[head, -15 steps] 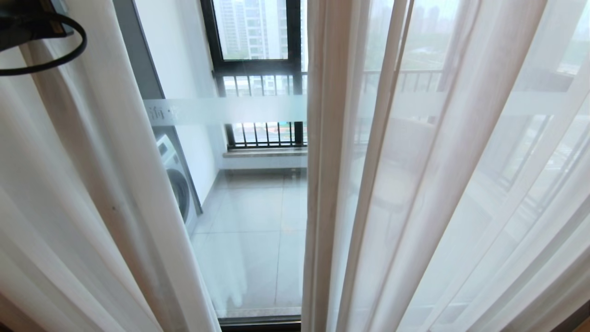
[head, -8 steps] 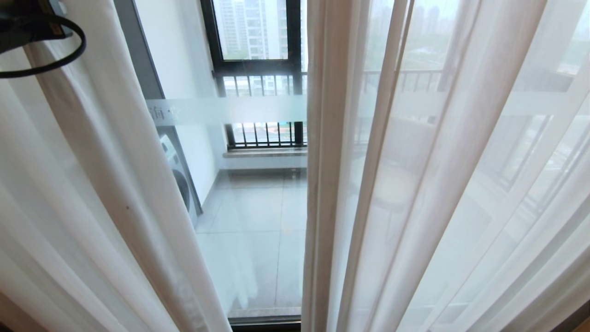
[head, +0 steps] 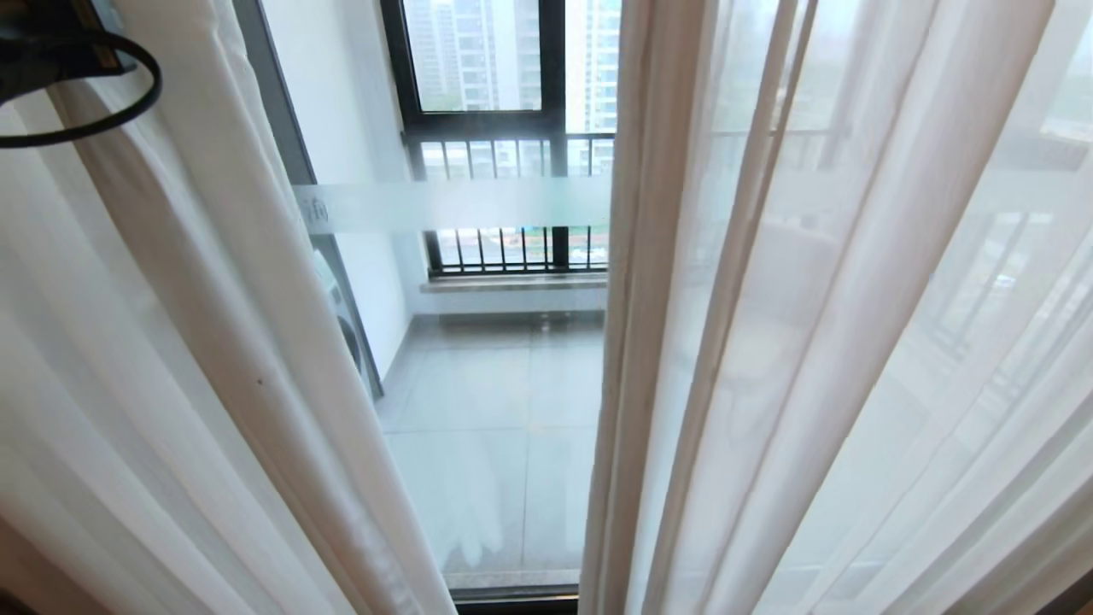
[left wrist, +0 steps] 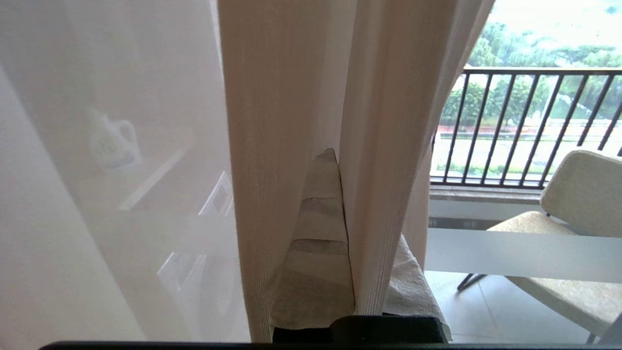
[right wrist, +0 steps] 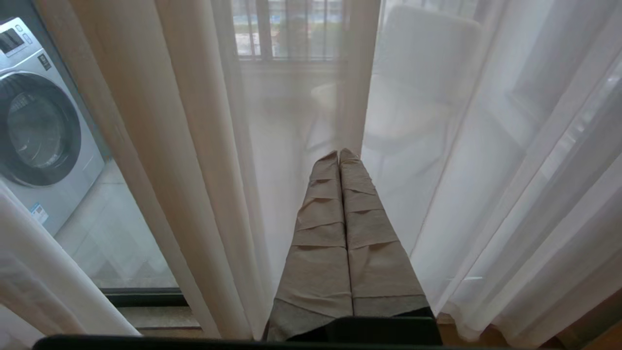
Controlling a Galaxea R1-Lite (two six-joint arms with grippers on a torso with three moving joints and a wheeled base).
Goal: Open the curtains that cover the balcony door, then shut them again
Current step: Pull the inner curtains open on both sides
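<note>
Curtains (head: 768, 342) hang parted before the balcony door (head: 478, 205), white sheers drawn to either side of a gap of bare glass with a frosted band across it; beyond lie the balcony's tiled floor (head: 487, 410), a washing machine (right wrist: 39, 126) and a pale chair (left wrist: 578, 194). In its wrist view the left gripper (left wrist: 335, 160) pinches a beige fold of curtain between closed fingers, high at the left panel. The right gripper (right wrist: 339, 154) points at the right sheer with its fingers pressed together, holding nothing. By the look of it the gap stands part-way, with the left panel under the gripper's control. The next move appears to call for carrying that pinched fold sideways along the rail without losing the cloth.
</note>
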